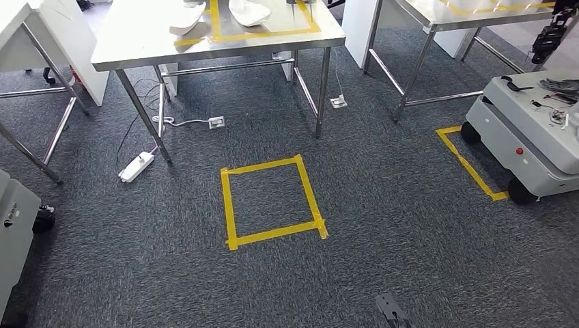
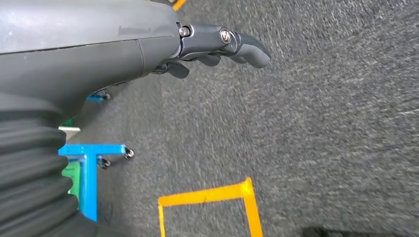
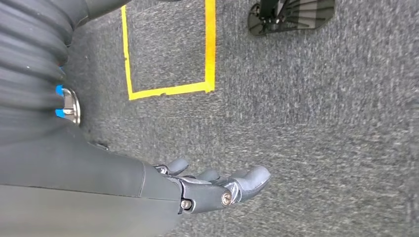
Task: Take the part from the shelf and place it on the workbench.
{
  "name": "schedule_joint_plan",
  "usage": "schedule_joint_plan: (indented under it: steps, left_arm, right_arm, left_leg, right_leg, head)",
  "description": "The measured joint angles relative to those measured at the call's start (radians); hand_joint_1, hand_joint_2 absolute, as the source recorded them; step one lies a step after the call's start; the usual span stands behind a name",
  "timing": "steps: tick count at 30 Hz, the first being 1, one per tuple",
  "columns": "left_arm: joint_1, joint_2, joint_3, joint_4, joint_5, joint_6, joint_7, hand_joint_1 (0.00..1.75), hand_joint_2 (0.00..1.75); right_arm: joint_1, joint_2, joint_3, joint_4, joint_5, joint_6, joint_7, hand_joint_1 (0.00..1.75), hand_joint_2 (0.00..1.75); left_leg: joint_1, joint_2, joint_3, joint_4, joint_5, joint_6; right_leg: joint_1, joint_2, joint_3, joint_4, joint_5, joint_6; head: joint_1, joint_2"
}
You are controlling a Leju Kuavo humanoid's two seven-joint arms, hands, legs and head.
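Grey ribbed cover and smooth grey shell of the left hand (image 2: 212,47) sit closest to the left wrist camera; its dark fingers (image 2: 249,49) stretch out loosely, slightly curved and apart, with nothing in them, above grey carpet (image 2: 321,123). Beyond it lie a corner of yellow tape (image 2: 207,196) and a blue metal frame (image 2: 91,170) on small castors.

Over at the right wrist camera, the right hand (image 3: 212,185) hangs the same way: fingers (image 3: 252,178) spread a little, lightly bent, holding nothing. Past it on the carpet, a yellow tape rectangle (image 3: 168,90) shows three of its sides, and a dark fan-shaped foot (image 3: 291,15) rests just beside that rectangle.

From the head camera, a yellow tape square (image 1: 272,200) marks the carpet in the middle of the floor. Farther on stands a steel workbench (image 1: 136,41) carrying its own yellow tape outline (image 1: 216,27). Two white moulded parts (image 1: 249,11) rest on it, one inside the outline and one at its left edge; whether either is the task's part I cannot tell. Under the bench lie a white power strip (image 1: 136,167) and cables (image 1: 184,121). A second steel table (image 1: 437,20) stands to the right, well apart. A grey wheeled cart (image 1: 532,137) is parked at the right edge, beside another yellow tape corner (image 1: 471,164).
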Motion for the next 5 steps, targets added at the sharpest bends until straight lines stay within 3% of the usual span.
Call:
schedule_joint_plan:
  steps: [2,3,4,5]
  left_arm:
    - [0.008,0.003,-0.016,-0.012,0.035,-0.005,-0.009,0.0,0.0]
    - [0.012,0.005,-0.024,-0.019,0.054,-0.007,-0.013,0.0,0.0]
    - [0.016,0.007,-0.031,-0.025,0.07,-0.009,-0.018,0.0,0.44]
    - [0.018,0.007,-0.034,-0.028,0.078,-0.011,-0.02,0.0,0.58]
  right_arm:
    - [0.014,-0.008,0.045,-0.006,-0.044,0.001,-0.006,0.0,0.0]
    - [0.021,-0.012,0.067,-0.009,-0.067,0.001,-0.008,0.0,0.0]
    - [0.027,-0.015,0.087,-0.011,-0.087,0.002,-0.011,0.0,0.0]
    - [0.03,-0.017,0.097,-0.012,-0.098,0.002,-0.013,0.0,0.0]
  left_leg:
    - [0.0,0.0,-0.001,0.001,0.0,0.0]
    - [0.0,0.0,-0.001,0.001,0.0,0.001]
    - [0.0,0.0,-0.001,0.001,0.001,0.001]
    - [0.0,0.0,-0.001,0.001,0.001,0.001]
  right_leg:
    - [0.0,0.0,0.0,0.0,0.001,0.002]
    - [0.0,0.0,0.0,0.0,0.001,0.002]
    - [0.0,0.0,0.0,0.0,0.002,0.002]
    - [0.0,0.0,-0.001,0.0,0.002,0.003]
  head:
    - [0.0,0.0]
    - [0.0,0.0]
    - [0.0,0.0]
    - [0.0,0.0]
